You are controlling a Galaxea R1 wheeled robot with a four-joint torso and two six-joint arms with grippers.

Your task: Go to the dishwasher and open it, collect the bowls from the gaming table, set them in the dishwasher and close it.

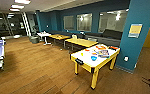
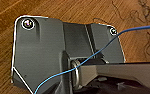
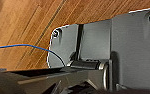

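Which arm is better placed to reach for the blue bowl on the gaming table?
Probably the right. In the head view the gaming table stands ahead and to the right, with the blue bowl on it. It is far off, and both wrist views face the wood floor.

Dark grey wrist plate [image 2: 41, 50] with round silver fittings [image 2: 28, 23] at corners; jointed grey bar [image 3: 66, 77] alongside; thin blue cable [image 2: 96, 52] across plate; matching blue cable [image 3: 23, 46] on right wrist.

White-topped, yellow-edged gaming table [image 1: 84, 65], a blue bowl [image 1: 93, 58] on it, teal pillar [image 1: 138, 32], brown wood floor [image 1: 36, 72]
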